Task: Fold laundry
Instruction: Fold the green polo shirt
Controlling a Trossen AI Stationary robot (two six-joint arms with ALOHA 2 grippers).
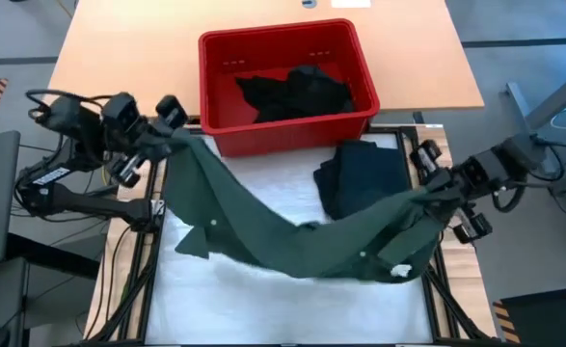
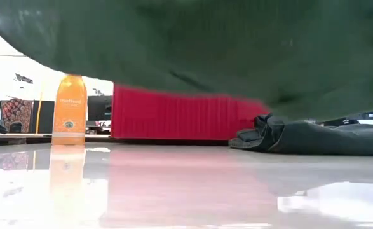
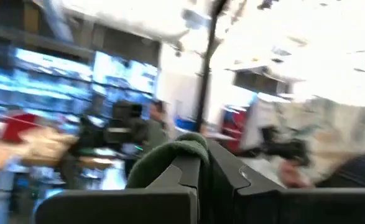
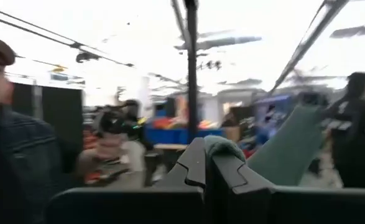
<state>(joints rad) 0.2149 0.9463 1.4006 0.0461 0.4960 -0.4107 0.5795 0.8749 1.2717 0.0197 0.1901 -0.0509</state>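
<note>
- Green shirt (image 1: 263,226) is strung up between both arms, sagging in the middle over the white tabletop (image 1: 263,308), so it fills the top of the low view.
- Left gripper (image 1: 172,135) has its fingers clamped on one end, and the right gripper (image 1: 435,196) is pinching the other end.
- Just behind that, a folded dark garment (image 1: 364,178) lies flat.
- Farther back is the red bin (image 1: 287,125) with black clothes (image 1: 297,93) inside.
- An orange bottle (image 2: 70,111) stands off to the side.
</note>
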